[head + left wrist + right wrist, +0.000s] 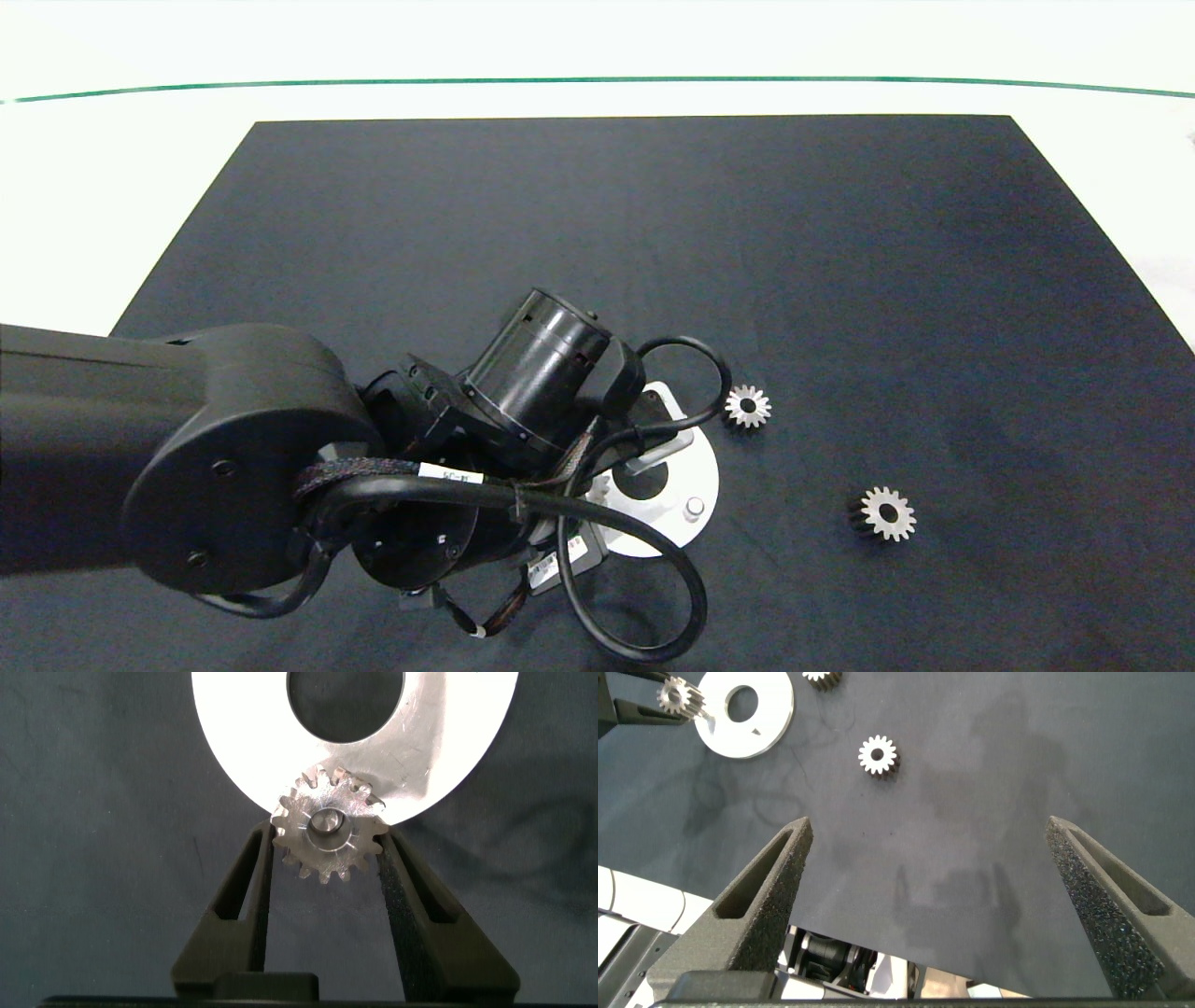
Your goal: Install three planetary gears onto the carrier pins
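In the left wrist view a small silver planetary gear [327, 826] sits at the edge of the white ring-shaped disc [448, 737]. A carrier pin [327, 821] shows through its centre hole. My left gripper [327, 842] is shut on this gear, one finger touching the teeth on each side. The head view shows the left arm covering most of the disc [698, 465], with one bare carrier pin [694, 507] showing. Two more planetary gears [748, 406] [888, 512] lie flat on the mat to the disc's right. My right gripper [929, 831] hangs open above the mat, holding nothing.
A dark mat [597, 233] covers the white table. The left arm's cables [644, 597] loop over the mat in front of the disc. The right arm is outside the head view.
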`<action>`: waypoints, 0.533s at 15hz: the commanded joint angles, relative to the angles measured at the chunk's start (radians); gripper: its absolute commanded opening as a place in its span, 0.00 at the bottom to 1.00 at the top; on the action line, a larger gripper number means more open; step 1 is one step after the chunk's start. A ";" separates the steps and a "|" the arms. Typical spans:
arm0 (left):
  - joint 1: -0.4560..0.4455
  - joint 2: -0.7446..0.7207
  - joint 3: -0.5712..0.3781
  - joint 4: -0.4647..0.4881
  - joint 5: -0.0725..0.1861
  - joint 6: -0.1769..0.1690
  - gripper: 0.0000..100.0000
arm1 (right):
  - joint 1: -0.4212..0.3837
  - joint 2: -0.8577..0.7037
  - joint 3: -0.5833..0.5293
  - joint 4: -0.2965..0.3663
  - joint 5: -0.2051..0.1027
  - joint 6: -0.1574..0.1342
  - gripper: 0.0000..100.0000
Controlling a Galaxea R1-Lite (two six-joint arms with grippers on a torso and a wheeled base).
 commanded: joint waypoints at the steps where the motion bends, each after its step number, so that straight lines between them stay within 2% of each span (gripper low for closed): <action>1: 0.010 -0.003 -0.003 0.002 0.002 0.003 0.22 | 0.001 -0.001 0.007 0.003 0.001 0.000 1.00; 5: 0.010 -0.007 0.000 0.004 0.002 0.003 0.22 | 0.001 -0.001 0.007 0.002 0.001 0.000 1.00; 6: 0.010 -0.007 0.000 0.006 0.002 0.003 1.00 | 0.001 -0.001 0.007 0.003 0.001 0.000 1.00; 8: 0.010 -0.010 0.002 0.006 0.002 0.003 1.00 | -0.001 -0.001 0.007 0.003 0.001 0.000 1.00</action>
